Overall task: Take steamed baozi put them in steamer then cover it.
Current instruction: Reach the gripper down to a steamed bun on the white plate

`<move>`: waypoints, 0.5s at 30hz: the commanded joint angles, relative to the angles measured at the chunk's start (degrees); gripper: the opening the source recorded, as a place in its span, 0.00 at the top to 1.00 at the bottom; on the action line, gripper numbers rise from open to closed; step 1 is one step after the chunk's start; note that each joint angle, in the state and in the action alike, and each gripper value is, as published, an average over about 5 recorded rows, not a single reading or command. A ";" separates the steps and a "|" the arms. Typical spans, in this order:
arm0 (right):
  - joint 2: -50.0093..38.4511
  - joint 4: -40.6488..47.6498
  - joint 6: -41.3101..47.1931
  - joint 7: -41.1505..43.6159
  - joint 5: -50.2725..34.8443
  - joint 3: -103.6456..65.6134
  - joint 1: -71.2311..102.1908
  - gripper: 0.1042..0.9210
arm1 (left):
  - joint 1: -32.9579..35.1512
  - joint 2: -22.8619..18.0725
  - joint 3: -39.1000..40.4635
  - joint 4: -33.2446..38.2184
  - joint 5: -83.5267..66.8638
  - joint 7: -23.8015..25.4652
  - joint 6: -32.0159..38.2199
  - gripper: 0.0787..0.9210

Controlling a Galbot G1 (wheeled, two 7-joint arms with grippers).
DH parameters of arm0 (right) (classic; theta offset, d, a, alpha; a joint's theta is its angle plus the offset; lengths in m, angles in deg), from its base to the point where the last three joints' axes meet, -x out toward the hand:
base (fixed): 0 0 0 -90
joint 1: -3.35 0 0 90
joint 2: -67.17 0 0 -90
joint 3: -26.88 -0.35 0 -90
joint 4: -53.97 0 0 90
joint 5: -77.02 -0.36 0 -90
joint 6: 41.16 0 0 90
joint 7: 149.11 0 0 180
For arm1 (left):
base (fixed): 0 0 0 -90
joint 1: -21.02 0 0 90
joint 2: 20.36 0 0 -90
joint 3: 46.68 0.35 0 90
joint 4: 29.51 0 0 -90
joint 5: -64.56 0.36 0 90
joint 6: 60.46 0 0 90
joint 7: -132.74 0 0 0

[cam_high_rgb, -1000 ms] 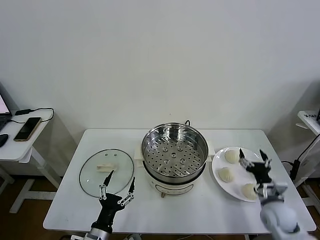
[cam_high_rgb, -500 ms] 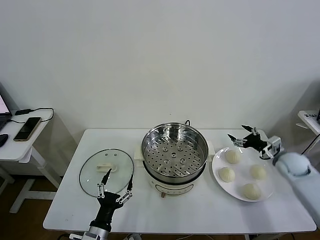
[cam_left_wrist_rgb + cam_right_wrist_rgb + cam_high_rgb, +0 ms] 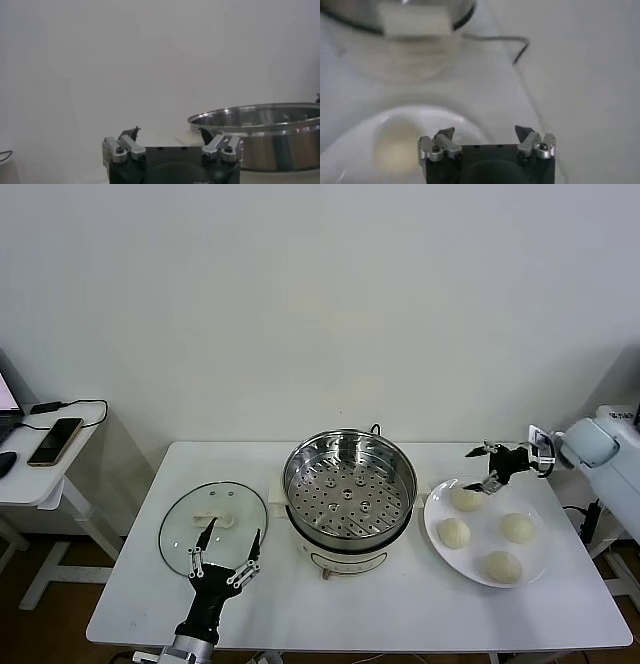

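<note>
Both grippers open and empty, buns on the plate

The left gripper (image 3: 226, 544), jaws wide, hovers at the near edge of the cover (image 3: 213, 527). Four steamed baozi (image 3: 454, 532) lie on the plate (image 3: 535, 563) beside the steamer (image 3: 349, 486); the right gripper (image 3: 489, 467), spread wide, hangs just above the farthest bun.

1. A plain white wall (image 3: 320, 294) fills the upper half of the head view, evenly lit, with faint shadow toward the right edge.
2. A white rectangular table (image 3: 330, 604) stands at lower centre against the wall.
3. At the left edge a small white side table (image 3: 40, 469) carries a dark phone (image 3: 55, 441) and a black cable (image 3: 75, 406).
4. Brown floor (image 3: 45, 604) shows at lower left.
5. Part of another white stand (image 3: 618, 421) appears at the right edge.
</note>
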 commanded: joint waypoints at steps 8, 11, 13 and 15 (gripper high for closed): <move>11.20 13.78 -3.11 2.79 13.62 6.91 -6.26 0.12 | 0.56 -0.46 -0.19 0.44 0.02 0.40 0.68 0.12; 12.82 15.57 -3.55 2.16 14.52 6.71 -6.04 0.12 | 0.58 -0.56 -0.20 0.37 0.04 0.41 0.83 0.12; 13.64 16.42 -3.64 2.18 14.99 6.75 -5.82 0.12 | 0.63 -0.60 -0.15 0.33 0.09 0.47 1.02 0.12; 14.31 17.15 -3.71 2.37 15.31 6.81 -5.62 0.12 | 0.67 -0.57 -0.08 0.25 0.12 0.55 1.26 0.12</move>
